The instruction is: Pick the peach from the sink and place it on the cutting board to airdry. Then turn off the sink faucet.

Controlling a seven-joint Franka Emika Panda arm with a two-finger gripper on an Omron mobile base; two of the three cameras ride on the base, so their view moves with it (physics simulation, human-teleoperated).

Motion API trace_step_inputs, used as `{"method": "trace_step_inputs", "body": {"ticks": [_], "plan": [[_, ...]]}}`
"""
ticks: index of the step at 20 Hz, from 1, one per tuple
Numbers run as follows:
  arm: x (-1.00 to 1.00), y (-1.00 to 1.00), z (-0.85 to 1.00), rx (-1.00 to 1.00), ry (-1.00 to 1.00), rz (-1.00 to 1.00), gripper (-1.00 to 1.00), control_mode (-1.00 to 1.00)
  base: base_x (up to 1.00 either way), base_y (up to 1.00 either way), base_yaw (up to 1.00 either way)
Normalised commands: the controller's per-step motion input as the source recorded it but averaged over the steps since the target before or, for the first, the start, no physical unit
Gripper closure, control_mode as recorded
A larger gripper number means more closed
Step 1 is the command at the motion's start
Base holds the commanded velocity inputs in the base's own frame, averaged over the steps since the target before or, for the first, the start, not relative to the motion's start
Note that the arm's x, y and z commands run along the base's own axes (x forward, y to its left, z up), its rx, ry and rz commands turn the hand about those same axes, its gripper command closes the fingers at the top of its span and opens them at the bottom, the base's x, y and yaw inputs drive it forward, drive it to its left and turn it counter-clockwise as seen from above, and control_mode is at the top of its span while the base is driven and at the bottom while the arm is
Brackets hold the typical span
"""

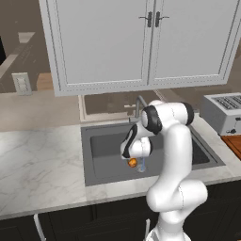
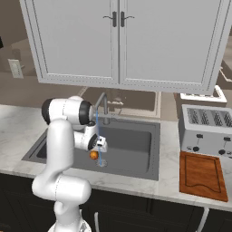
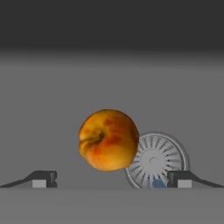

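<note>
Small round orange-red peach [image 3: 108, 140], mottled yellow to red with a shallow stem dimple turned toward the hand camera, lying on the floor of the large dark grey rectangular sink [image 1: 101, 146]. In the hand view the fruit sits just beside the round silver ribbed drain [image 3: 159, 159] and overlaps its left edge. The gripper [image 3: 112, 179] hangs low in the basin with its two dark fingertips [image 3: 43, 178] spread wide, one on each side of the peach and well clear of it; nothing is held.

From the base views the peach [image 1: 132, 162] shows just under the white hand, near the front wall of the sink. A thin blue stream of water [image 2: 97, 136] falls from the slim grey metal gooseneck faucet [image 2: 103, 105] at the back rim onto the drain area. The white arm stands between the base cameras and part of the basin. On the marbled table [image 1: 37, 164], to the right of the sink, stand a silver toaster [image 2: 206, 129] and, in front of it, the flat reddish-brown wooden cutting board [image 2: 201, 176].
</note>
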Motion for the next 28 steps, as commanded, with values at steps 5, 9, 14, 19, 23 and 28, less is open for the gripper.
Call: {"method": "trace_step_inputs", "body": {"ticks": [5, 9, 14, 19, 23, 28], "plan": [[0.10, 0.01, -0.17, 0.00, 0.00, 0.00, -1.00, -1.00, 0.00, 0.00, 0.00], [0.00, 0.06, -0.14, 0.00, 0.00, 0.00, -1.00, -1.00, 0.00, 0.00, 0.00], [0.02, 0.06, -0.13, 0.00, 0.00, 0.00, -1.00, -1.00, 0.00, 0.00, 0.00], [0.06, 0.05, -0.13, 0.00, 0.00, 0.00, -1.00, -1.00, 0.00, 0.00, 0.00], [0.07, 0.00, -0.10, 0.00, 0.00, 0.00, -1.00, -1.00, 0.00, 0.00, 0.00], [0.11, 0.00, -0.08, 0.00, 0.00, 0.00, -1.00, -1.00, 0.00, 0.00, 0.00]]}}
